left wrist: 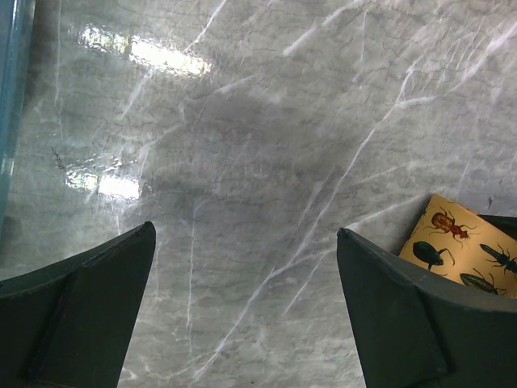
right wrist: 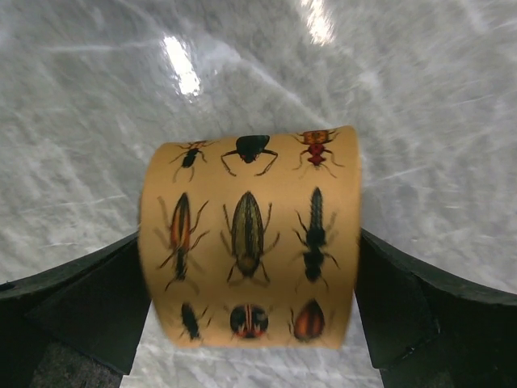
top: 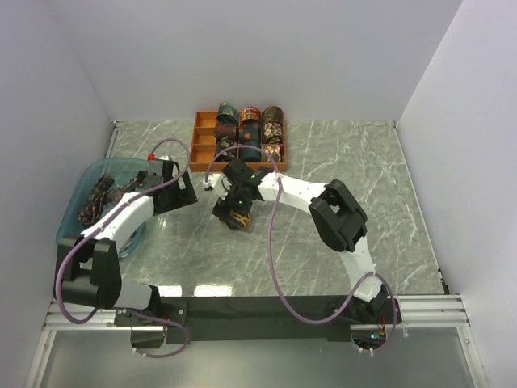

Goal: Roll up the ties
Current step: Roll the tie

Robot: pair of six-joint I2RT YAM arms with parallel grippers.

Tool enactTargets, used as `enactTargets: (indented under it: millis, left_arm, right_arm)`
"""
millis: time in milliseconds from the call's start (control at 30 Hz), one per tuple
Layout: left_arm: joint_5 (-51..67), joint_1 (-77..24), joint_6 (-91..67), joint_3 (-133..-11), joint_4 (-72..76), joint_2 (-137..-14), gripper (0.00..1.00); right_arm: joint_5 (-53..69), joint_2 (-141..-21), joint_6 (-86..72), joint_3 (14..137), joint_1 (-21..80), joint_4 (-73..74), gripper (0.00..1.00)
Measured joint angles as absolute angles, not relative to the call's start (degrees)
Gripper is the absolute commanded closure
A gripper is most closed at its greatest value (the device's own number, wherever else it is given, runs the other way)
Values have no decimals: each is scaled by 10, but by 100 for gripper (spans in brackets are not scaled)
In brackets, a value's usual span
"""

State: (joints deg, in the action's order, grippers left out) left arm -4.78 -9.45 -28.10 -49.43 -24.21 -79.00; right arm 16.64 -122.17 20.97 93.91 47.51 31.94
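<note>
Rt hand (right wrist: 249, 242): fingers (right wrist: 73, 315) spread wide, w/ the rolled tie (right wrist: 250, 230) btwn them. The tie is mustard cloth w/ a beetle print, wound into a fat roll. It fills the gap, each side meeting a finger's inner face w/ no space showing. Can't tell if they press it or only flank it, nor whether it sits on the bench (right wrist: 81, 121) or just above.

Lt hand (left wrist: 245, 230): fingers (left wrist: 81, 315) wide apart, only bare marble btwn them. A corner of the mustard tie pokes out behind one finger, so the two hands are close. The blue rim of the basin (left wrist: 12, 81) runs along the left side of that view.

From above, both hands sit left of bench centre, lt hand just left of rt.

- **Tray:** the orange tray (top: 202, 145) lies just behind the rt hand, near the back edge, w/ several rolled ties (top: 250, 129) in its slots.
- **Basin:** it hugs the left edge by the wall. Loose ties (top: 101, 194) are heaped inside, and the lt arm crosses over its rim.
- **Open room:** bare marble runs right of the rt arm to the right and back edges, where white walls (top: 452, 97) close it in.
</note>
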Motion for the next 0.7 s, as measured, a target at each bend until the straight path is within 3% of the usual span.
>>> enactTargets:
  millis: [167, 367, 700]
  left_arm:
    - [-48, -95, -281, -494, -242, -791, 0]
    - [-44, -95, -281, -494, -242, -794, 1]
    - [-43, -95, -281, -494, -242, -794, 1]
  right_arm:
    - [157, -1236, 211, 940, 480, 327, 1]
    - [141, -1237, 212, 942, 490, 326, 9]
    - [125, -1254, 229, 960, 494, 329, 39]
